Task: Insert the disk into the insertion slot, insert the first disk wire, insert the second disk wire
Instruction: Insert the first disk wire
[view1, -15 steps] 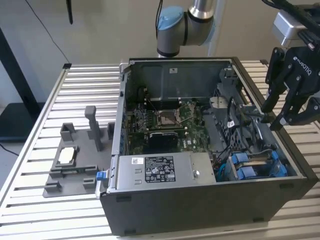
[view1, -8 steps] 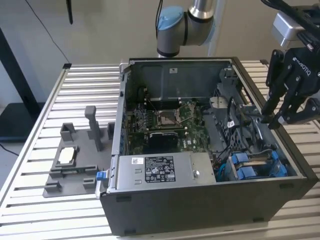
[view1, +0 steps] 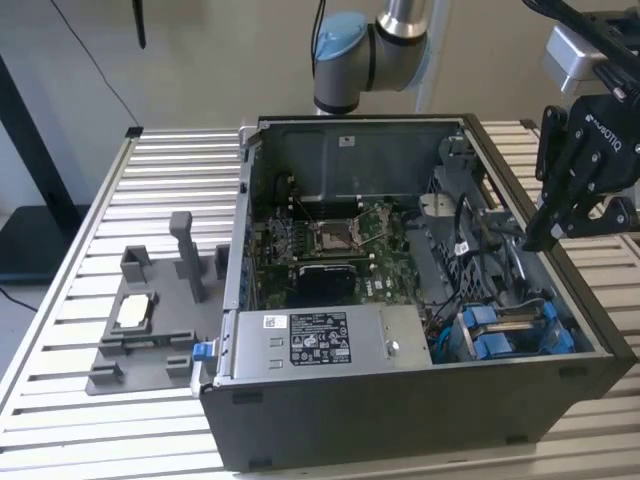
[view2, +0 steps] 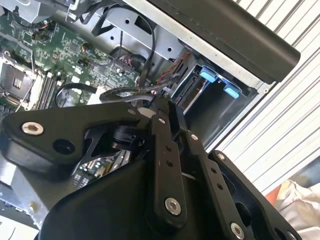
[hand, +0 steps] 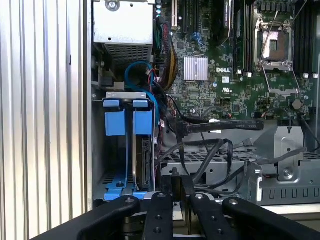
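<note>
The disk already stands on edge in the insertion slot, beside the blue clips in the corner of the computer case on the counter, so that step looks done. The black wires lie loose over the metal cage, apparently not yet plugged in. The claw hangs just above the bay, pressed together; it may be nipping a wire, but that is hard to tell

Loose black cables loop just beside the insertion slot, whose top lies unobstructed.
</note>
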